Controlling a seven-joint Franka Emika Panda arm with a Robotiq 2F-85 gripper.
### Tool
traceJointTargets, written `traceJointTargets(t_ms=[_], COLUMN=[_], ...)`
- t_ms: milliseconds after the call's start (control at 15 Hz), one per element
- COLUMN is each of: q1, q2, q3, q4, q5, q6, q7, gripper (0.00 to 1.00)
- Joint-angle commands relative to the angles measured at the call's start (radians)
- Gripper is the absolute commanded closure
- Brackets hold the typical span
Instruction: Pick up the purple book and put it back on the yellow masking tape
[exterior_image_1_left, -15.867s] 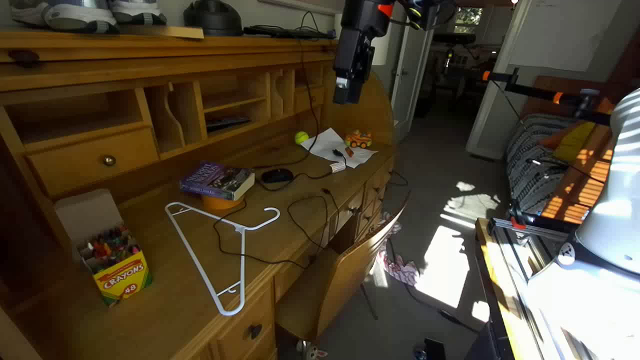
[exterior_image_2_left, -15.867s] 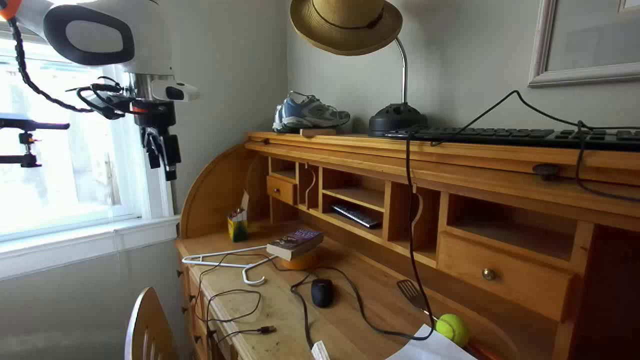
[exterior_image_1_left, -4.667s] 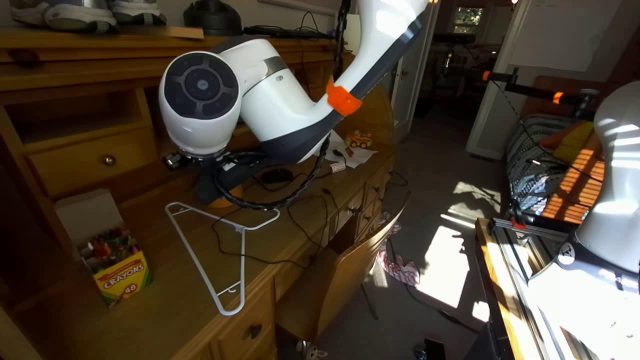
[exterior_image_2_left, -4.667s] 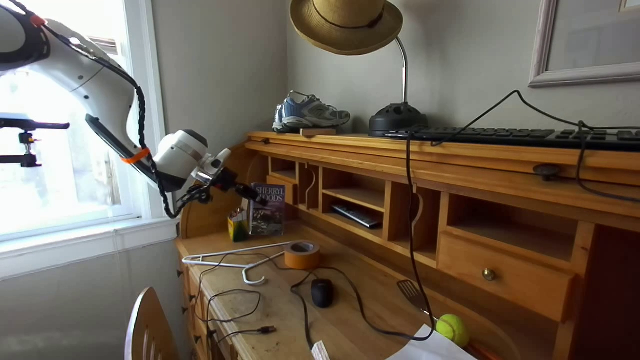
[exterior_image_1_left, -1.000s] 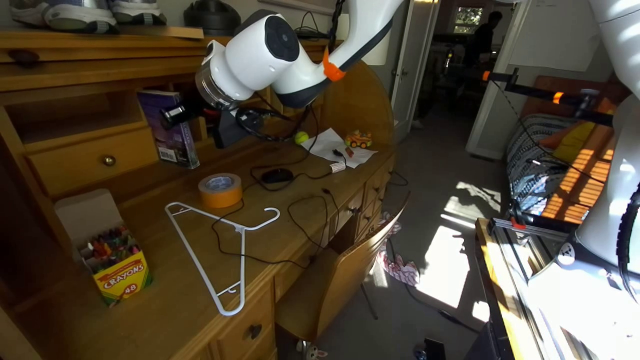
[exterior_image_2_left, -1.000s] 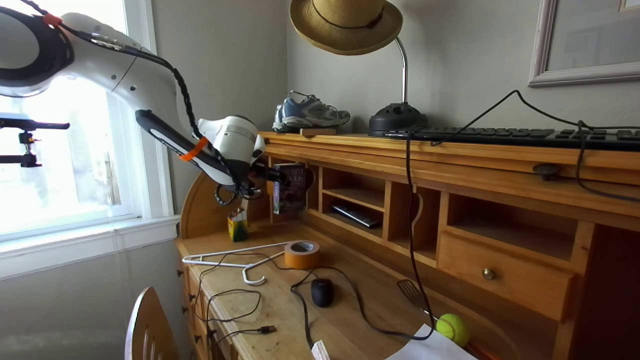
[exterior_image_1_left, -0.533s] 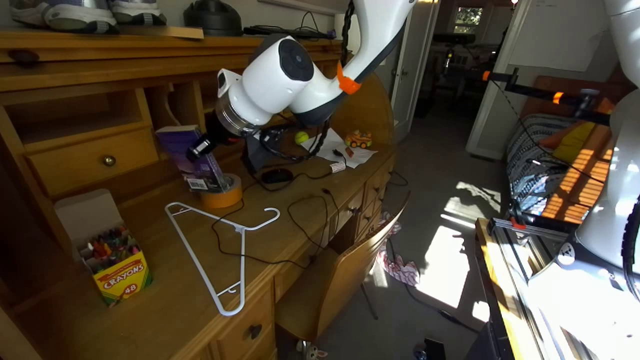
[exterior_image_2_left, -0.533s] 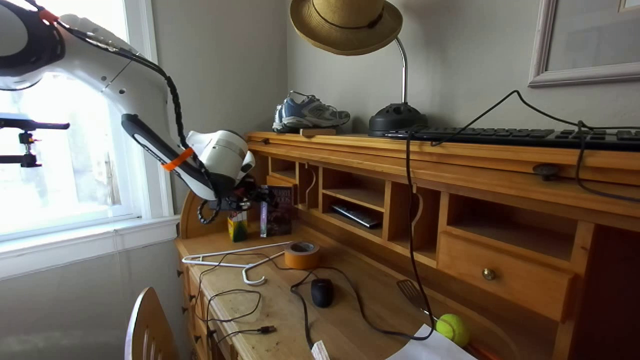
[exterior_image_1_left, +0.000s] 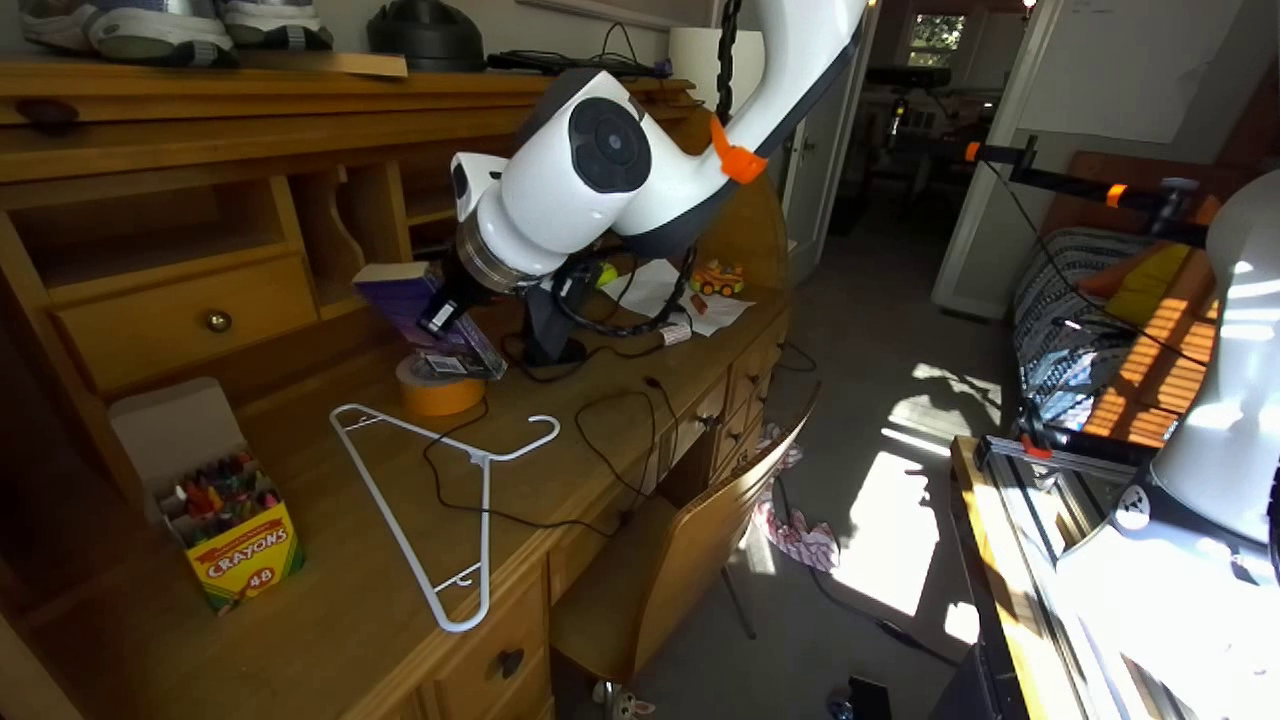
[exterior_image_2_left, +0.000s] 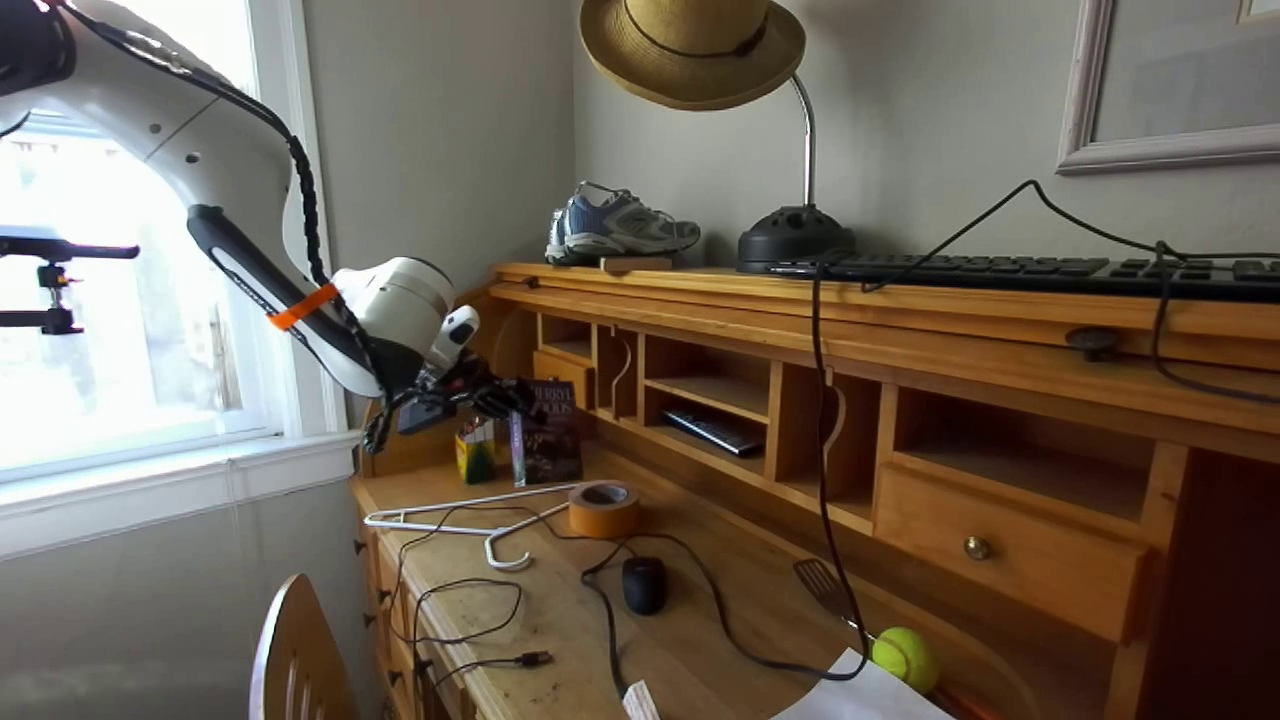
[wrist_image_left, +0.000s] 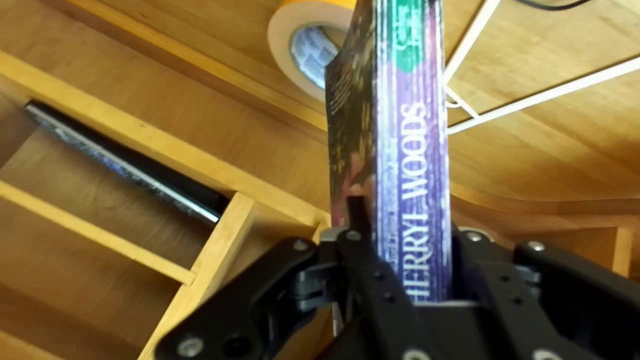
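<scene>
Book (wrist_image_left: 412, 150), purple-spined, jutted at a tilt from your gripper (wrist_image_left: 407, 240), which clamped it near the yellow masking tape (exterior_image_1_left: 438, 396).

Honey-toned wood desk (exterior_image_1_left: 340, 600) w/ cubbies (exterior_image_2_left: 1000, 430) & drawers (exterior_image_2_left: 1060, 560) stands against a plain grey wall (exterior_image_2_left: 450, 150), framed pic (exterior_image_2_left: 1160, 155) hung above it, wood chair (exterior_image_1_left: 690, 560) at its front edge. Window (exterior_image_2_left: 130, 390) & white sill (exterior_image_2_left: 200, 480) are near one end (glare's v. strong there, glass mostly white). Grey floor (exterior_image_1_left: 870, 380) has hard-edged sun patches (exterior_image_1_left: 890, 540), & a white door (exterior_image_1_left: 815, 170) stands open by a dim rm (exterior_image_1_left: 880, 190) beyond.
</scene>
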Motion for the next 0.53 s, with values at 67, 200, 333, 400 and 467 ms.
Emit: traceJointTargets(t_ms=[67,200,333,400,467], q1=[0.084,0.105,0.12,0.033,0.029], q2=[-0.019,0.015,0.056,0.068,0.087], q3=[-0.011,-0.008,-0.007,0.101,0.114], q4=[-0.036,-0.014,0.016,0.031,0.048], q5=[0.024,0.018,0.007,-0.034,-0.057], q6=[-0.265,-0.351,-0.411,-0.475,-0.506], q7=[-0.033,-0.06,-0.1,-0.132,-0.141], gripper=[0.93,0.93,0.93,0.93,0.93])
